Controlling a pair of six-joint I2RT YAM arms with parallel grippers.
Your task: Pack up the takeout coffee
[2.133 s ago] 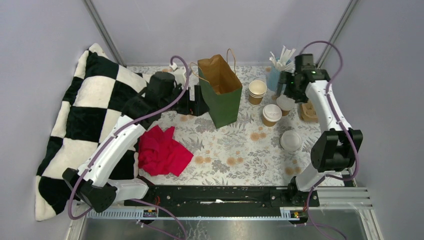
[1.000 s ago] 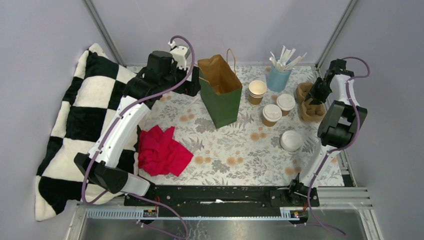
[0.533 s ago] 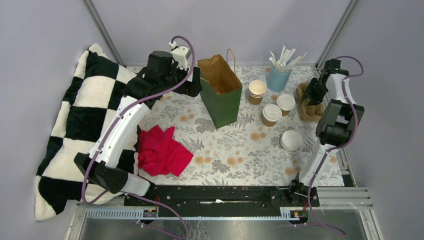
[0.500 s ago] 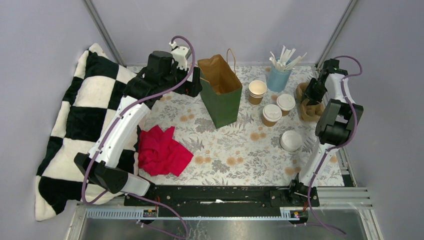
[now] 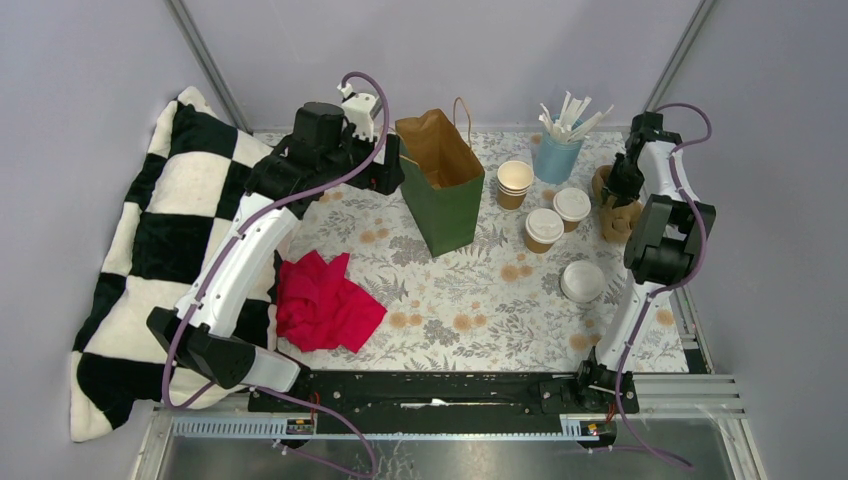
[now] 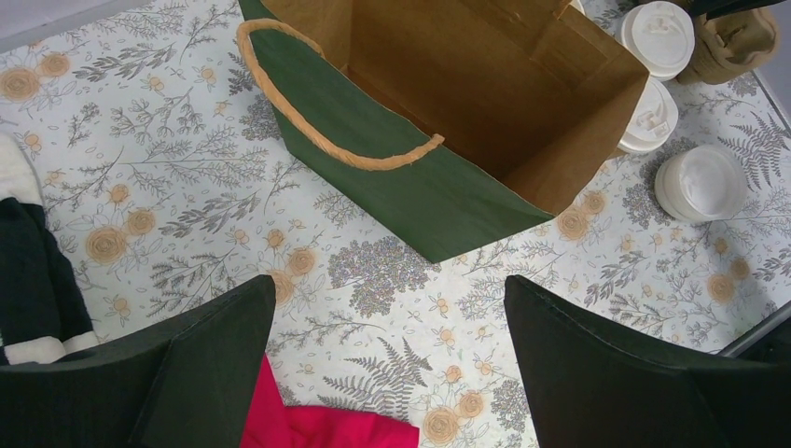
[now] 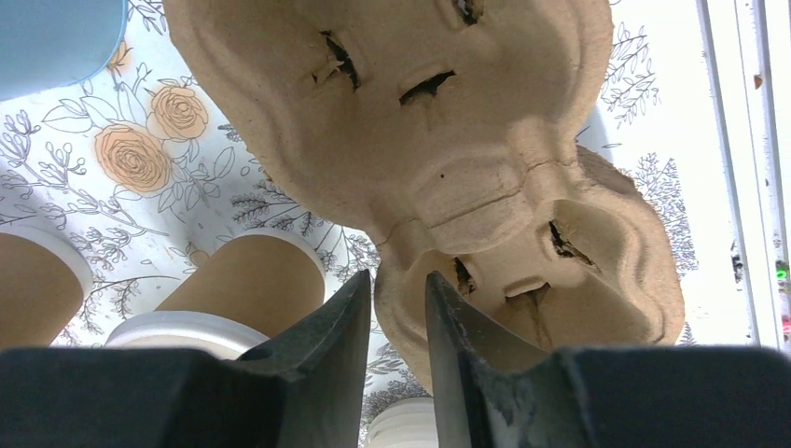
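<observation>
Carrier (image 7: 448,140), pulp: upper right, rim between right fingers (image 7: 340,336), not yet pinched. Lidded cups (image 5: 543,228): on worktop (image 5: 450,310), just left of it. Left fingers (image 6: 215,345): spread wide, empty, beside bag (image 5: 440,195). Handling: pinch the rim deep and lift level, since thin pulp may tear.

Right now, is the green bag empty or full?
Empty, as far as shows: the green bag stands open, only bare brown paper inside; the lidded cups stand outside.
</observation>
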